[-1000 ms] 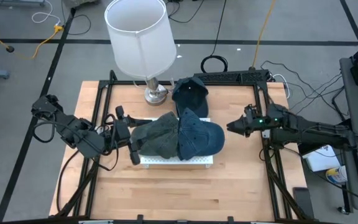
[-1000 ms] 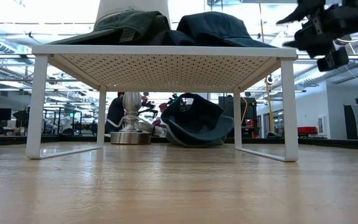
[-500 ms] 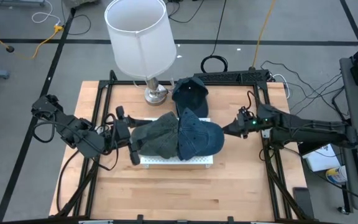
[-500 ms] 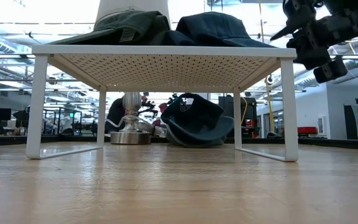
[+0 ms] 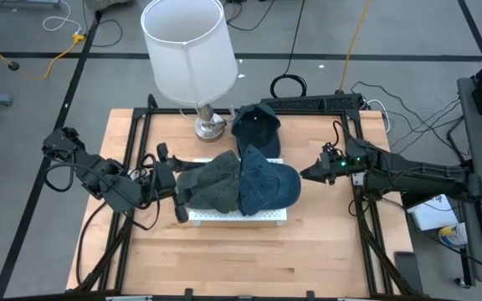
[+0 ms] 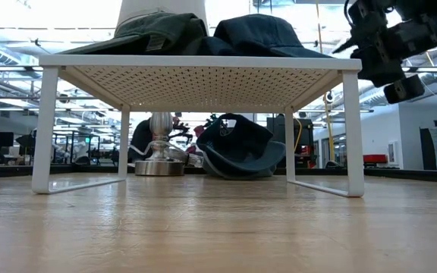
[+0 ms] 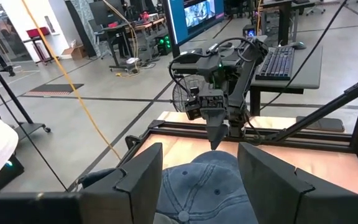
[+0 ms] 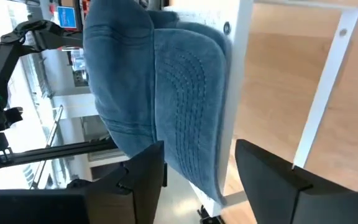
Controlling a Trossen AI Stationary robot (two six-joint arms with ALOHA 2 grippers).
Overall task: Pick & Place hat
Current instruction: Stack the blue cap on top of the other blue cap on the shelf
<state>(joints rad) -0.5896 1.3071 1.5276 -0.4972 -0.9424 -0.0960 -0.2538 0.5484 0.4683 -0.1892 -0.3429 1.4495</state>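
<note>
A white perforated rack [image 5: 224, 216] at the table's middle carries two caps side by side: a dark green cap [image 5: 210, 182] on its left half and a blue denim cap [image 5: 271, 184] on its right half. A third, navy cap [image 5: 255, 128] rests on the table behind the rack, tilted on its rim [image 6: 241, 149]. My right gripper [image 5: 306, 174] is open and level, just right of the blue cap's brim [image 8: 185, 93], at rack-top height [image 6: 347, 42]. My left gripper [image 5: 174, 181] is open at the rack's left end, high above the green cap.
A lamp with a white shade [image 5: 187, 50] and a metal base [image 5: 210, 125] stands at the far edge, left of the navy cap. Black frame rails [image 5: 136, 134] run along the table's sides. Bare wood [image 5: 241, 259] lies on the near side of the rack.
My right gripper has moved toward the table's left, closing on the blue cap's brim, and come down a little; most of the move came early, then it nearly stopped. The caps and the rack have stayed put.
</note>
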